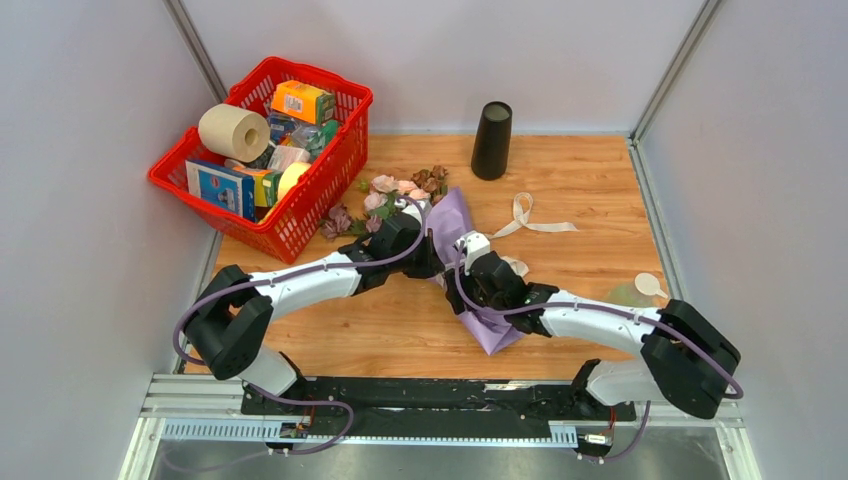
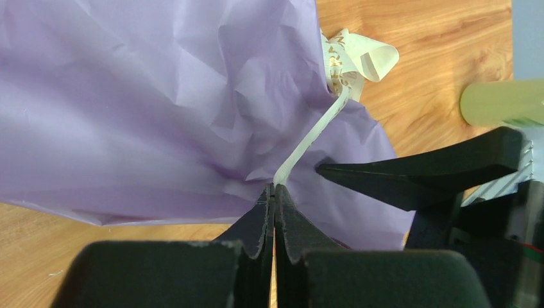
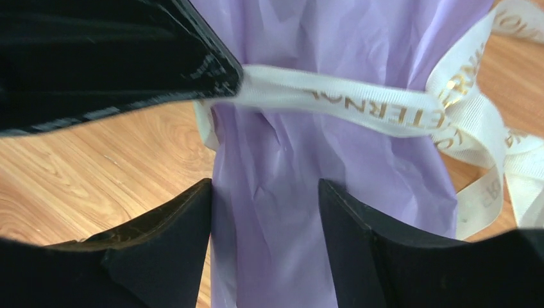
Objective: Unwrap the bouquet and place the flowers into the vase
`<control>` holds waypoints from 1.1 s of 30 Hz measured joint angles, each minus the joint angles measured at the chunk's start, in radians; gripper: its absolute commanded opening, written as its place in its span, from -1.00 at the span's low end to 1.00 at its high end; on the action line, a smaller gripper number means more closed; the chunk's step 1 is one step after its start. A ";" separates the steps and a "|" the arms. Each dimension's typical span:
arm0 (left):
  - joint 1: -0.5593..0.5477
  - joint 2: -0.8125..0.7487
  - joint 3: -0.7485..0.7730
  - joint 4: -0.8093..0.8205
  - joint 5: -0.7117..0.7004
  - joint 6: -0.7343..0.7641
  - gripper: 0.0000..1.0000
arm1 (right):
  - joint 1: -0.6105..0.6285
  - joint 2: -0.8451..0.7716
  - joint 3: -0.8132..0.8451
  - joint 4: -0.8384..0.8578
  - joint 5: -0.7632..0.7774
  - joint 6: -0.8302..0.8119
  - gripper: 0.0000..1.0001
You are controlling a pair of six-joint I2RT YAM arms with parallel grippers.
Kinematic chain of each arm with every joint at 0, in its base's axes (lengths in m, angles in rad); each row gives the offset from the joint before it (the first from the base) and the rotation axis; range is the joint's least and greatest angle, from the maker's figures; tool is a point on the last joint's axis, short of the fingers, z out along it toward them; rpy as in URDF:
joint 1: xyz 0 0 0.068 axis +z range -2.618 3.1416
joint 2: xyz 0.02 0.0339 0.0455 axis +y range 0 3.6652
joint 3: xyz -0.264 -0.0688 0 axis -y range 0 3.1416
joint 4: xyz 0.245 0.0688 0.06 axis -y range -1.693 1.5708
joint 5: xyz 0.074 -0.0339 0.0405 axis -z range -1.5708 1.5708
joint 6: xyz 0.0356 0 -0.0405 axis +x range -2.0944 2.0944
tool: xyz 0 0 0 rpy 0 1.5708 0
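Basket: a red plastic lattice basket (image 1: 310,205) sits at the far left of the surface (image 1: 600,180). It holds a beige paper roll (image 1: 233,131), an orange box (image 1: 301,101), a blue box (image 1: 220,186) and more packets, all packed tight.
Vase: the vase (image 1: 491,140) is a matte black, tall, slightly tapered cylinder, upright near the back wall. Its inside is too dark to read.
Bouquet: the bouquet (image 1: 440,225) lies mid-surface between the two arms, with its heads toward the basket and vase.
Flowers: the flowers (image 1: 400,190) are soft pink, peach, mauve and brown rose heads with green leaves, spilling from the wrap's far end.
Paper: the paper (image 2: 160,96) is a thin, lilac, heavily creased sheet.
Ribbon: the ribbon (image 3: 359,102) is a cream woven band with gold lettering. One length runs taut across the paper, and loose loops lie beside it on the wood.
Left hand: the left hand (image 2: 274,189) has its fingers pressed together, clamped on the ribbon's end.
Right hand: the right hand (image 3: 265,192) has its fingers apart, one on each side of the wrapped stems. Paper fills the gap, and it is unclear whether the pads press it.
Surface: smooth orange-brown wood grain.
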 measured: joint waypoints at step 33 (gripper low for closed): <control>0.037 -0.046 0.165 -0.388 -0.205 0.087 -1.00 | 0.071 0.080 -0.027 0.023 0.340 0.245 -0.76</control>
